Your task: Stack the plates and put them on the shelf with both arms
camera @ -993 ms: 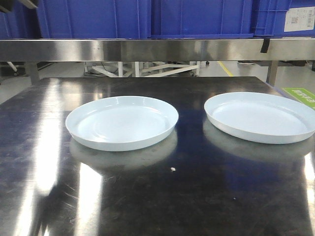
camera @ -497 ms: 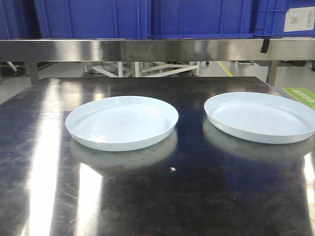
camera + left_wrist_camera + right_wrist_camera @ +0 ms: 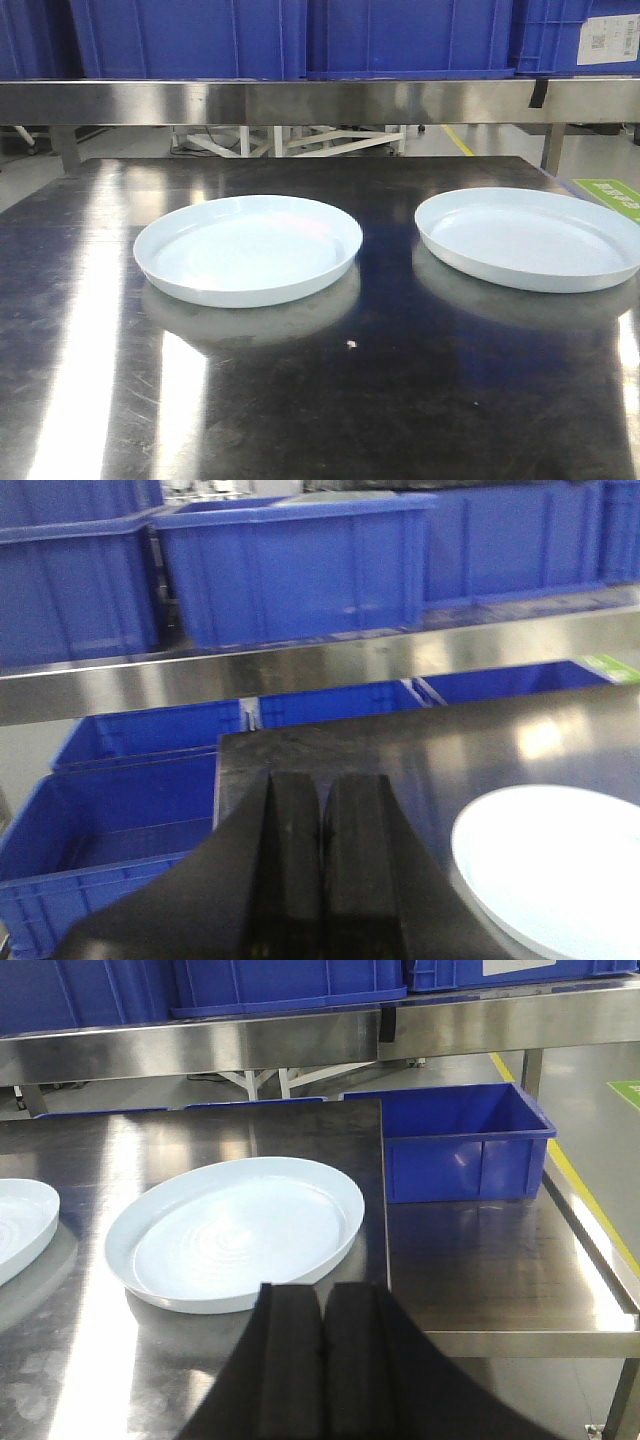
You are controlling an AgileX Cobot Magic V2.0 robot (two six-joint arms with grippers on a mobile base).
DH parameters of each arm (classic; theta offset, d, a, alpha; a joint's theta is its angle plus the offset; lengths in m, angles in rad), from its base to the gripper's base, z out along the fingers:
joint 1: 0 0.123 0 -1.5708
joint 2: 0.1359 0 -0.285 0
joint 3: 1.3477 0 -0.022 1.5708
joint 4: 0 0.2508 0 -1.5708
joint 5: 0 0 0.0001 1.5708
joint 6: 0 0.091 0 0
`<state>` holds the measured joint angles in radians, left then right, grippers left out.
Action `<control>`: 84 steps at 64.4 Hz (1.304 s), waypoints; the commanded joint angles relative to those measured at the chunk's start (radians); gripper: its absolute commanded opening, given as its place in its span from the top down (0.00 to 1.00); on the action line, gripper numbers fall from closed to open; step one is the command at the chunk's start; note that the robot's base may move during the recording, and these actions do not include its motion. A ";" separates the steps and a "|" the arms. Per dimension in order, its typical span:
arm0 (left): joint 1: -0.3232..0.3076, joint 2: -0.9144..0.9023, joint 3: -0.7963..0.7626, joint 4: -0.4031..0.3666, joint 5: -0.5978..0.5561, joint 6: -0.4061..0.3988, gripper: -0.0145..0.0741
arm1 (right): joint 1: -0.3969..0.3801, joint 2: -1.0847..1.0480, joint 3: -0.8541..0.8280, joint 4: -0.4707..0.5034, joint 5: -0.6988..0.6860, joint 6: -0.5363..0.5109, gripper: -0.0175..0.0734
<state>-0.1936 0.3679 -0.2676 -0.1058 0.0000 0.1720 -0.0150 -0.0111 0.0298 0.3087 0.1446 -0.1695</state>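
Two pale bluish-white plates lie side by side on the dark steel tabletop: the left plate and the right plate. The shelf rail runs across behind them. My left gripper is shut and holds nothing, with the left plate to its right. My right gripper is also shut on nothing, raised and well back from the right plate. Neither gripper shows in the front view.
Blue plastic crates sit on the shelf above the rail. More blue crates stand left of the table, and one blue crate sits beyond the table's right edge on a lower steel surface.
A dark part in the top left corner of the front view two seconds ago is gone now. The plates have not moved.
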 commanded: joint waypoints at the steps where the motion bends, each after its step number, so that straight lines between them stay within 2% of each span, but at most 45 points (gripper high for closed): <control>1: 0.027 -0.018 -0.027 0.037 -0.099 -0.035 0.74 | -0.006 -0.019 0.000 -0.007 -0.082 -0.010 0.77; 10: 0.030 -0.037 -0.018 0.055 -0.097 -0.072 0.74 | -0.006 -0.019 0.000 -0.007 -0.082 -0.010 0.77; 34: 0.030 -0.037 -0.027 0.050 -0.155 -0.072 0.74 | -0.006 -0.019 0.000 -0.007 -0.082 -0.010 0.77; 58: 0.030 -0.037 -0.027 0.050 -0.151 -0.072 0.74 | -0.006 -0.019 0.000 -0.007 -0.083 -0.010 0.77; 71: 0.030 -0.033 -0.027 0.050 -0.151 -0.072 0.74 | -0.006 -0.019 0.000 -0.007 -0.178 -0.010 0.77; 84: 0.030 -0.032 -0.027 0.050 -0.151 -0.072 0.74 | -0.006 -0.019 -0.001 -0.003 -0.186 -0.009 0.77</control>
<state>-0.1648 0.3247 -0.2592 -0.0541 -0.0606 0.1116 -0.0150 -0.0111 0.0298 0.3087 0.0418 -0.1695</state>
